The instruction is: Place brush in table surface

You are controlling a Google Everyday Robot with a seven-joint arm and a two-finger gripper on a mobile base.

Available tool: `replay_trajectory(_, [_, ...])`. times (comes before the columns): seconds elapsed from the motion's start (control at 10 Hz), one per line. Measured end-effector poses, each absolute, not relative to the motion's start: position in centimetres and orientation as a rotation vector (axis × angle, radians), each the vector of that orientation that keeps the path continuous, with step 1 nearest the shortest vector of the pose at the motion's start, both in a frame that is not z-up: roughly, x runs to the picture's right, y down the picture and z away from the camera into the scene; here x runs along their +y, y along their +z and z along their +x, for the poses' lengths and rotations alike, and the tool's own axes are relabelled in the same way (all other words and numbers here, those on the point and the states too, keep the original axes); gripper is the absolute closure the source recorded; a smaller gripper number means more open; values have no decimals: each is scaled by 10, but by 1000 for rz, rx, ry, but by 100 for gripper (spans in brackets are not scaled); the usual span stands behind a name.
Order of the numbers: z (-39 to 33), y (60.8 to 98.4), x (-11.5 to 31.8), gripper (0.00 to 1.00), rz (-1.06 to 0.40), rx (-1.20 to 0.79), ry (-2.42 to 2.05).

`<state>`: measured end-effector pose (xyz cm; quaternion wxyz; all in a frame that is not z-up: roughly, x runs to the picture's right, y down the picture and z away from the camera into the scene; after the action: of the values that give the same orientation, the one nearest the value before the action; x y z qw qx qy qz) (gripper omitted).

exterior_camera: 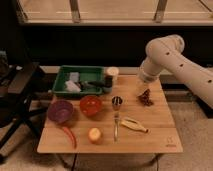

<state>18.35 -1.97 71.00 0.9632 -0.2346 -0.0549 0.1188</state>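
The brush (93,83) looks like a slim dark item lying in the green tray (63,80) at the back left of the table surface (155,135), a light wooden top. My gripper (143,89) hangs from the white arm (172,57) over the table's back right part. It is high above a dark reddish cluster (146,98) and far right of the brush. Nothing shows in its hold.
The tray also holds a blue-grey sponge (74,76) and a white item (72,86). On the table are a white cup (112,73), metal cup (117,102), red bowl (91,105), purple bowl (60,110), red chili (69,135), orange fruit (94,134), silver utensil (116,128) and banana (133,125). A dark chair (17,92) stands left.
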Motion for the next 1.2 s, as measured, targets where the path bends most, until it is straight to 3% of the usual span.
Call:
replay_trajectory(0.7, [75, 754, -65, 35, -355, -255, 222])
replay_trajectory(1.2, [75, 757, -65, 35, -353, -258, 221])
